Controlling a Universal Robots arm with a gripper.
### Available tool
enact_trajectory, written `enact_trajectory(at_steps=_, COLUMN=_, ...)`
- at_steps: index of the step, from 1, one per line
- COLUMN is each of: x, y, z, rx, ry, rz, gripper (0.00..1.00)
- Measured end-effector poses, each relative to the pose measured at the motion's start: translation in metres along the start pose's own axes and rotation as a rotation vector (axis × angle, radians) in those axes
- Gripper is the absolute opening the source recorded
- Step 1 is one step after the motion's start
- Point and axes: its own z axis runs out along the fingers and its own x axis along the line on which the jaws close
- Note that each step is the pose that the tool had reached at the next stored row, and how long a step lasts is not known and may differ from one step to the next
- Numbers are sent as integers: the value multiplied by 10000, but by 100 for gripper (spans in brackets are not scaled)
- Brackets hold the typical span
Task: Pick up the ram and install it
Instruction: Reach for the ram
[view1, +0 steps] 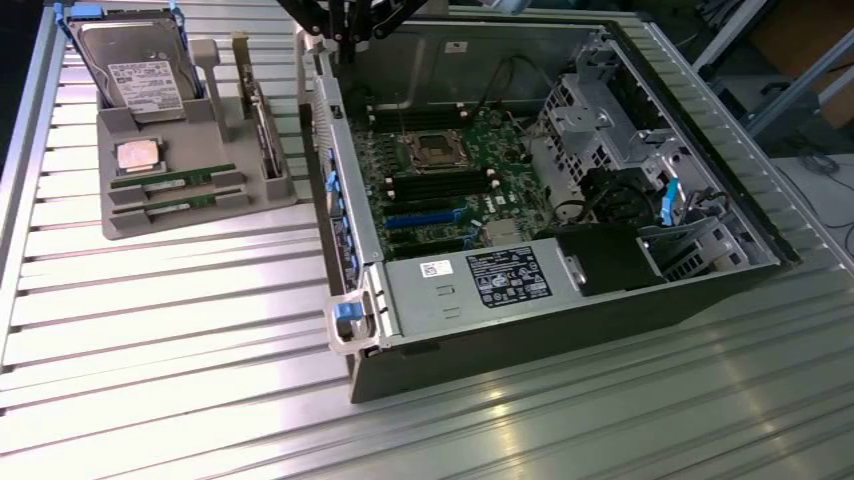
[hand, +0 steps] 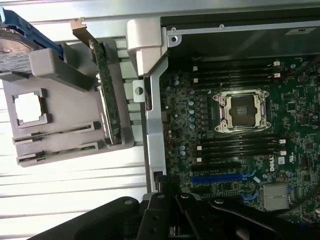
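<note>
— Ribbed metal surface (view1: 160, 330) takes up the whole foreground of the exterior view. What sits on it?

— Nearest, at lower centre, an open PC case (view1: 534, 345) lies on its side. Its power supply (view1: 494, 280) is at the near end, label up.

— And behind that?

— A green motherboard (view1: 467, 170) with a CPU socket (view1: 434, 150) and dark memory slots (view1: 427, 185) beside it.

— Where is the ram?

— In a grey tray (view1: 134, 225) at centre left of the frame, on the exterior view's left of the case. The ram (view1: 167, 207) stands on its long edge in the tray's nearest slot. A second ram (view1: 174, 183) stands just behind it, parallel.

— Further back?

— A silver CPU (view1: 138, 155) sits in its recess. Behind it a hard drive (view1: 134, 70) stands on edge at upper left. A card (view1: 267, 130) stands upright along the tray's side nearest the case.

— And the claw?

— The claw (view1: 350, 35) hangs at the top of the frame, over the case's far corner and near the tray. It is closed. In the wrist view its dark links (hand: 175, 217) hang over the case wall, with tray and board below.
</note>
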Motion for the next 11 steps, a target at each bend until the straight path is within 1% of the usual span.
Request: enact_trajectory(at_steps=11, x=155, y=-12, z=-4, rx=1, ry=1, rz=1, gripper=11)
